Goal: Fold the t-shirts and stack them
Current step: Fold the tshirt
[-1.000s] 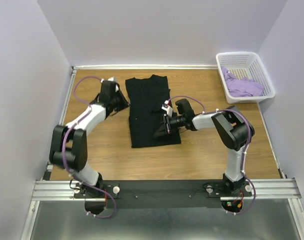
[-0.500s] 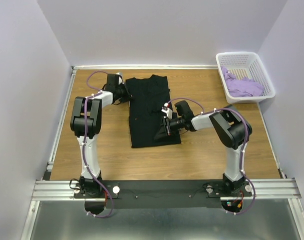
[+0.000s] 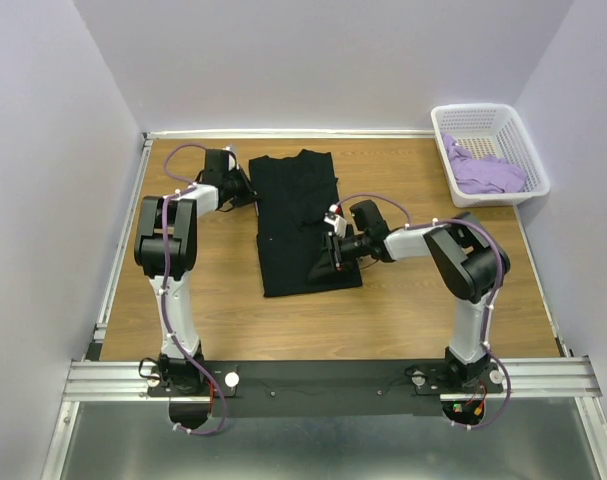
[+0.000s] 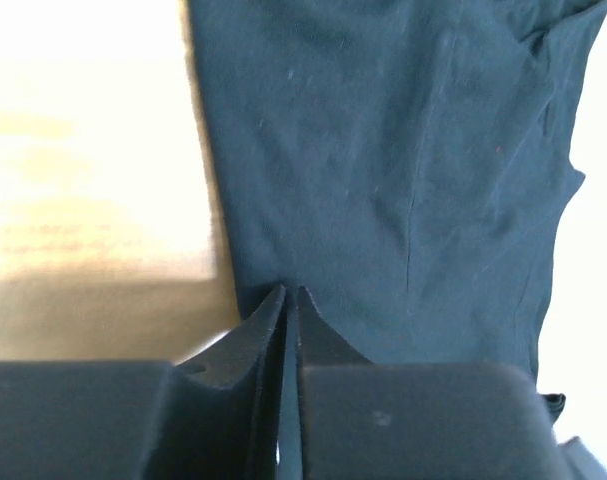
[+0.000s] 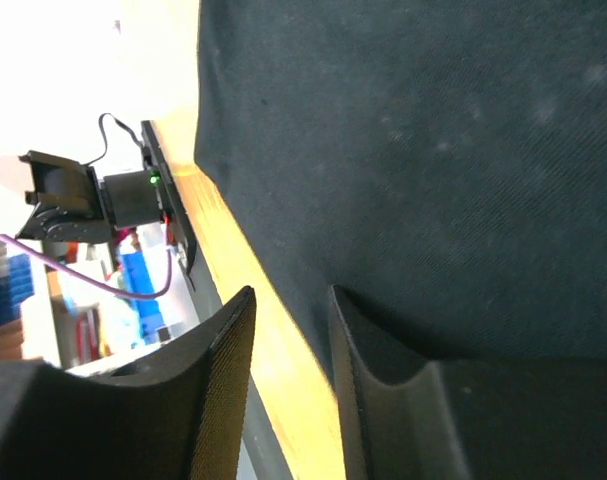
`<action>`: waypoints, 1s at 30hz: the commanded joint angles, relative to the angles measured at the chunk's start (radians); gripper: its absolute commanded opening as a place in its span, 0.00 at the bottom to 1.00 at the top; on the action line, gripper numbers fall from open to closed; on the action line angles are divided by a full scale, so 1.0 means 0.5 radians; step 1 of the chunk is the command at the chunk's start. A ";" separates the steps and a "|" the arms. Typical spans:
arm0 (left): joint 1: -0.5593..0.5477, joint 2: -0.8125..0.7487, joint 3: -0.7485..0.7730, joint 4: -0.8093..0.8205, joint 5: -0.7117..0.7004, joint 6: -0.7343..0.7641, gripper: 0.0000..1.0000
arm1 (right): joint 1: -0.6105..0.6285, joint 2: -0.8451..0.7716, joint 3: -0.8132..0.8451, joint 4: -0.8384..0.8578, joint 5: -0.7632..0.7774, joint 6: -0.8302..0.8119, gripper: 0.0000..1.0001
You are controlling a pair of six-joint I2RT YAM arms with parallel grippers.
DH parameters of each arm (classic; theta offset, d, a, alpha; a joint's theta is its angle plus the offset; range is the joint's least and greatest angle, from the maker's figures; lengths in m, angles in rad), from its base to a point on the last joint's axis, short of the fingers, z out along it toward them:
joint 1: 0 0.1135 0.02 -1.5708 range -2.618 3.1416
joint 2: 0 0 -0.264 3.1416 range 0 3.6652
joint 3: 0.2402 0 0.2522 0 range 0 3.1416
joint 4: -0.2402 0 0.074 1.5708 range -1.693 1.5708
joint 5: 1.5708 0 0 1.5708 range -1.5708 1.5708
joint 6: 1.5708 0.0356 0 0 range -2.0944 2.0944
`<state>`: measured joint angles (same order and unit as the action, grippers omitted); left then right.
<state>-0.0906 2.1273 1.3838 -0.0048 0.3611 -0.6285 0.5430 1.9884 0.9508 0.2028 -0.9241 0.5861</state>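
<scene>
Right hand (image 3: pixel 317 269), lavender shirt (image 3: pixel 488 172) in basket (image 3: pixel 473 108)

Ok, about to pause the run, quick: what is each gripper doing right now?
Left gripper: shut at the edge of the black t-shirt; whether cloth is pinched cannot be told.
Right gripper: open over that shirt's edge, holding nothing.

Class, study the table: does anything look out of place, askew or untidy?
The purple shirt lies crumpled and unfolded in the basket at the far right corner, with one end riding up its wall. The black shirt lies flat as a folded strip. Nothing else stands out.
</scene>
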 commanded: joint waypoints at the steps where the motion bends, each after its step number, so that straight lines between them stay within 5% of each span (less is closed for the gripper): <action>1: 0.016 -0.257 -0.056 -0.168 -0.151 0.082 0.20 | 0.003 -0.243 0.016 -0.266 0.216 -0.138 0.46; 8: -0.073 -0.827 -0.261 -0.557 -0.672 0.161 0.56 | 0.003 -0.592 0.178 -0.929 0.935 -0.365 0.63; 11: -0.217 -1.112 -0.454 -0.711 -0.902 0.208 0.63 | 0.009 -0.676 0.206 -1.175 1.276 -0.387 0.73; 19: -0.720 -1.744 -0.923 -1.027 -1.158 0.104 0.63 | 0.031 -0.832 0.142 -1.556 1.774 -0.280 0.86; 30: -0.908 -1.920 -1.362 -0.951 -0.879 -0.148 0.63 | 0.058 -0.698 0.184 -1.584 1.818 -0.258 0.69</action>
<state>-0.5350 1.1488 0.7479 -0.5102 -0.1242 -0.6544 0.5640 1.5978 1.0218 -0.5625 -0.0639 0.4545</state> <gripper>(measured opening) 0.631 0.702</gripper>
